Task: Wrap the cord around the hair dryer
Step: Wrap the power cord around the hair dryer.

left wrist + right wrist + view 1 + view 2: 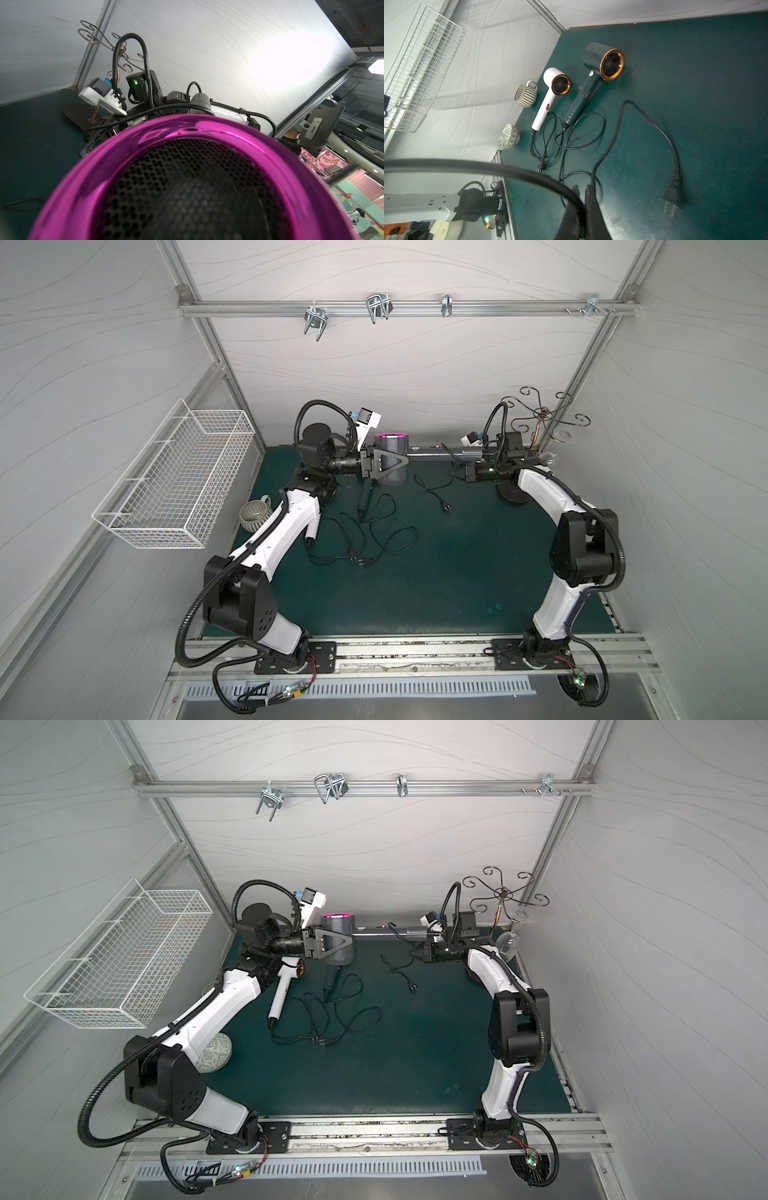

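A grey hair dryer with a magenta ring is held off the green mat at the back. My left gripper is shut on its barrel, one finger on each side. In the left wrist view the ring and its black mesh fill most of the lower half of the frame and hide the jaws. The dryer's handle points toward my right arm. My right gripper is shut on the black cord. From there the cord loops over the mat to its plug, which lies flat.
A white dryer and a dark green dryer lie on the mat left of centre, their cords tangled beside them. A striped mug and a patterned bowl stand at the left edge. A wire basket hangs on the left wall; a glass rack stands back right.
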Controlling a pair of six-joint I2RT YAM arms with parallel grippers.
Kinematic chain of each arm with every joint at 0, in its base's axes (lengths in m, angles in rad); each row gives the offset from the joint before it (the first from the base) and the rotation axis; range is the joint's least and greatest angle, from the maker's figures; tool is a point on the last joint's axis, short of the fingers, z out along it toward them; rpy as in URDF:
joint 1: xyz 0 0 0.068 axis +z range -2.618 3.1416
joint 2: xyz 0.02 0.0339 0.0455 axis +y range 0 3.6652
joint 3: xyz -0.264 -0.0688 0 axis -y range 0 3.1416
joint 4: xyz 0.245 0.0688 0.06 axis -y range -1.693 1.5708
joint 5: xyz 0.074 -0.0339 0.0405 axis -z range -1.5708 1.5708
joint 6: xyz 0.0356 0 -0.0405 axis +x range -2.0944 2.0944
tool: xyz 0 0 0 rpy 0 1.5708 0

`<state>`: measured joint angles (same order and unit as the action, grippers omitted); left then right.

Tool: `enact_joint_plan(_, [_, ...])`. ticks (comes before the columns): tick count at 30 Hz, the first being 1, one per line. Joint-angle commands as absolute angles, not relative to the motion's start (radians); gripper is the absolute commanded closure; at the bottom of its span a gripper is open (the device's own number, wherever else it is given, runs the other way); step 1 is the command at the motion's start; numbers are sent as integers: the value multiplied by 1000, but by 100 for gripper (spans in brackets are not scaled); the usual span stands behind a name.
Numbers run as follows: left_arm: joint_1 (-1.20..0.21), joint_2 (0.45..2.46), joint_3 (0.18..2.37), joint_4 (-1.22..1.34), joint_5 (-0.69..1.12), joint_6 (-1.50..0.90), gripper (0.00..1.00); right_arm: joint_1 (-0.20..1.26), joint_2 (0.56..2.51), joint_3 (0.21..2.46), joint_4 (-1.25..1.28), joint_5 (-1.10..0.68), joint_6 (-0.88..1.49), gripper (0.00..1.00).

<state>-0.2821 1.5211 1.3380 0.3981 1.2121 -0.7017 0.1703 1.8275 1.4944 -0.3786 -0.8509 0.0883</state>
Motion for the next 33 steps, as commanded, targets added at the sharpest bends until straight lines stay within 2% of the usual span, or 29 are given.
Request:
enact_joint_plan(1, [-264,1515,1356,576,1197,-767,100,187,1754,1431,-260,-870,192,100])
enact_joint_plan(10, [-241,1558,1369,523,1001,-725,100,293,1601,1256,-169,-702,238,100])
enact_joint_plan(16, [-200,1589,1369,449,857,-668,100,387,1473,1222,-266,-590,167,100])
enact_joint_plan(26, [-189,1677,1414,305,736,-578,100,561,1422,1419,-614,-438,-30,100])
enact_joint_plan(33, [-188,1700,1413,211,660,-500,100,589,1440,1599,-752,-377,-126,100])
